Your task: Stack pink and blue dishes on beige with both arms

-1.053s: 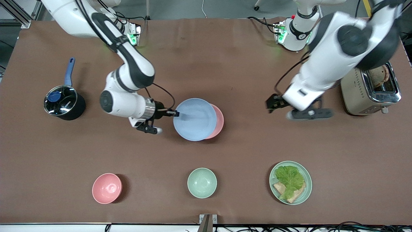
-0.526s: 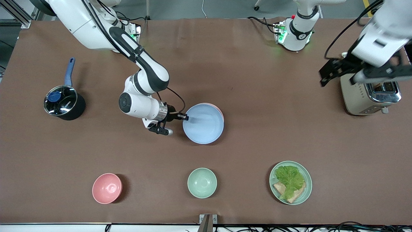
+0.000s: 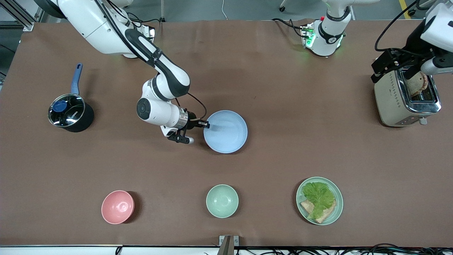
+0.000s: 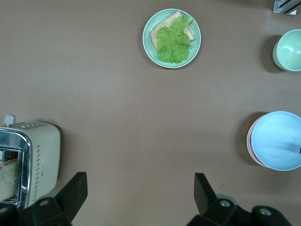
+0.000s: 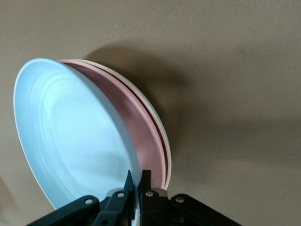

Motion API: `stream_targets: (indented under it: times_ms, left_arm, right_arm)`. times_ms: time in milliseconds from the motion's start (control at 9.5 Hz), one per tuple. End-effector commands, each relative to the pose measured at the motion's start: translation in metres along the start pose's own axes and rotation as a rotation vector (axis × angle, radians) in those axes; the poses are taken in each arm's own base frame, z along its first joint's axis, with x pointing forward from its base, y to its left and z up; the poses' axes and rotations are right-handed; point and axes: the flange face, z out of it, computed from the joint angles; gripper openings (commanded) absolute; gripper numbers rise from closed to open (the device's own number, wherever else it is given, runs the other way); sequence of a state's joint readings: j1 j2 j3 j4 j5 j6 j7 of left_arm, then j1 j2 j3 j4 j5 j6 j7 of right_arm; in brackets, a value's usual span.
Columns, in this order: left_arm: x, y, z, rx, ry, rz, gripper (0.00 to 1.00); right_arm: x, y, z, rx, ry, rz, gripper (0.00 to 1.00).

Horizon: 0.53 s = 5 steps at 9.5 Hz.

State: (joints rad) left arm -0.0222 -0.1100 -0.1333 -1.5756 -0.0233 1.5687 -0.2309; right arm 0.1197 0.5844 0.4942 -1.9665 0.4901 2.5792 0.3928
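My right gripper (image 3: 206, 124) (image 5: 137, 176) is shut on the rim of the pale blue plate (image 3: 226, 131) (image 5: 70, 136). The plate is tilted, its gripped edge raised, over the pink plate (image 5: 136, 122). The pink plate lies in the beige plate (image 5: 160, 128), of which only the cream rim shows. In the front view the blue plate hides both. The left wrist view shows the blue plate (image 4: 277, 140) with a pink edge (image 4: 249, 141) beside it. My left gripper (image 3: 381, 68) (image 4: 140, 188) hangs open and empty over the toaster (image 3: 407, 99).
A black pot with a blue handle (image 3: 70, 113) stands toward the right arm's end. Nearer the camera sit a pink bowl (image 3: 118, 207), a mint bowl (image 3: 222, 200) and a mint plate with lettuce and bread (image 3: 319, 200).
The right gripper has carried the blue plate toward the left arm's end until it covers the pink plate. The left arm has swung up and away to over the toaster.
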Motion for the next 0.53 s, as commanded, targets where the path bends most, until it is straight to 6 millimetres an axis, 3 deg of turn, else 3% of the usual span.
stream_targets:
  times_ms: [0, 105, 211, 316, 421]
  left_arm:
    - [0.014, -0.014, 0.024, -0.007, -0.061, 0.025, 1.00]
    - [0.017, -0.018, 0.027, -0.005, -0.067, 0.028, 1.00]
    - [0.020, -0.016, 0.023, -0.006, -0.055, 0.051, 1.00]
    - [0.026, -0.017, 0.021, -0.006, -0.021, 0.065, 1.00]
    - [0.028, -0.016, 0.021, -0.009, -0.007, 0.067, 1.00]
  right_arm:
    - [-0.008, 0.010, -0.019, -0.024, 0.008, -0.042, 0.06]
    - [-0.008, 0.014, -0.019, -0.030, 0.001, -0.047, 0.08]
    - [-0.008, 0.011, -0.018, -0.028, 0.005, -0.052, 0.18]
    - [-0.008, 0.011, -0.018, -0.026, 0.005, -0.043, 0.62]
    - [-0.008, 0.010, -0.019, -0.026, 0.008, -0.047, 1.00]
